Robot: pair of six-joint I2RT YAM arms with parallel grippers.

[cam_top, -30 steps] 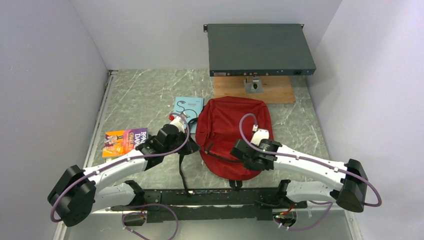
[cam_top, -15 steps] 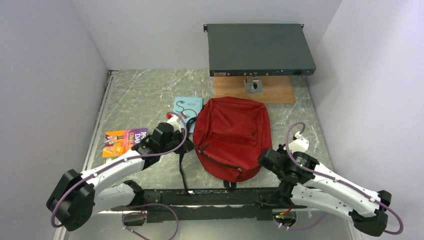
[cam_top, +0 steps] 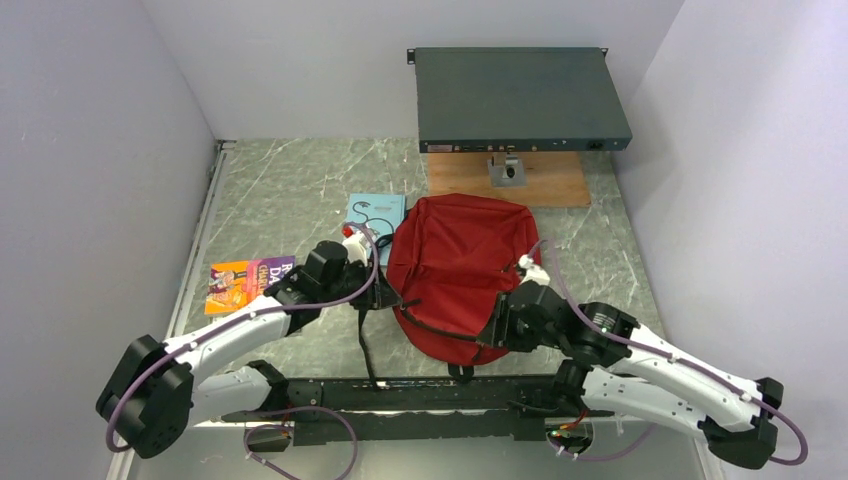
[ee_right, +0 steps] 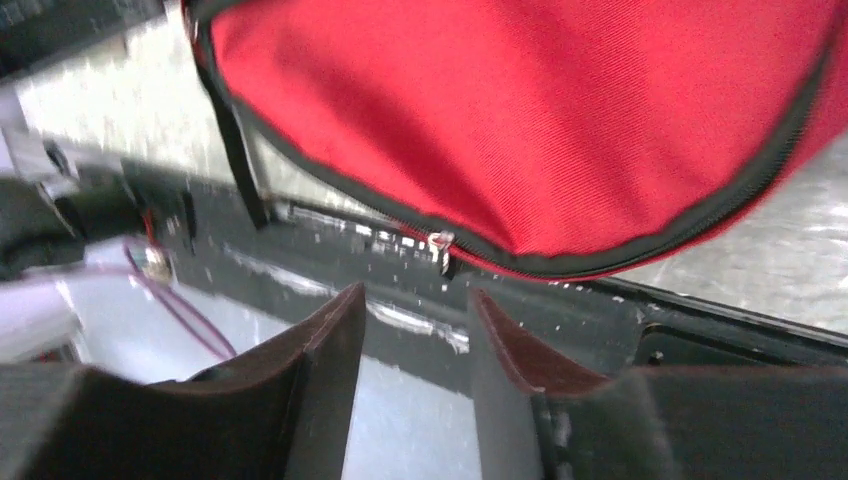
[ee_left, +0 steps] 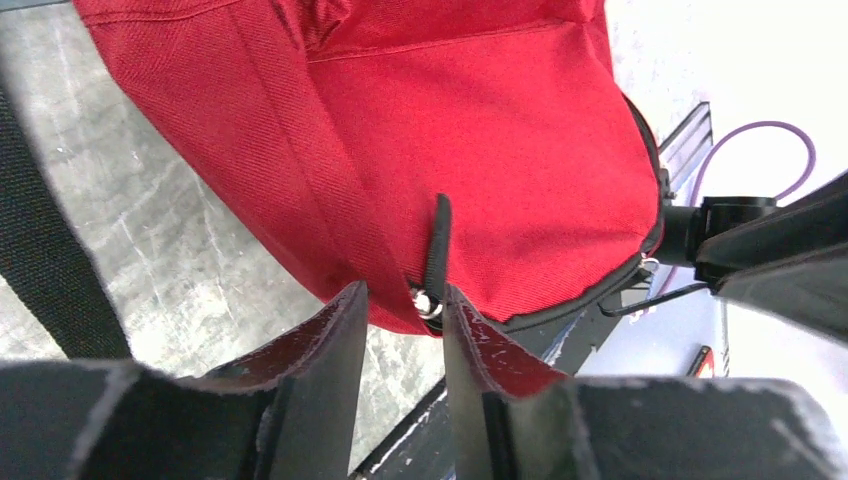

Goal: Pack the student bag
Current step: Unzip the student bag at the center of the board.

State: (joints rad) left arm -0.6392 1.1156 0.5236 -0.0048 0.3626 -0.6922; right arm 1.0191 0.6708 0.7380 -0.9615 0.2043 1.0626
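The student bag (cam_top: 460,265) is a dark red backpack lying flat in the middle of the table, with a black strap (cam_top: 366,345) trailing toward the near edge. My left gripper (cam_top: 386,294) is at the bag's left edge. In the left wrist view it (ee_left: 405,300) is open, its jaws on either side of the bag's (ee_left: 450,130) lower edge, with a black zipper pull (ee_left: 438,245) by the right finger. My right gripper (cam_top: 497,325) is at the bag's near right edge. In the right wrist view it (ee_right: 415,300) is open and empty, just below the bag's (ee_right: 520,110) zipper slider (ee_right: 440,246).
A teal book (cam_top: 376,213) lies just left of the bag's top. A colourful book (cam_top: 248,281) lies further left, by my left arm. A dark rack unit (cam_top: 520,98) and a wooden board (cam_top: 505,180) stand at the back. A black rail (cam_top: 420,395) runs along the near edge.
My right arm swung out to the right, off the bag, then came back to the bag's near right edge. The bag shifted slightly left. My left gripper stayed at the bag's left edge.
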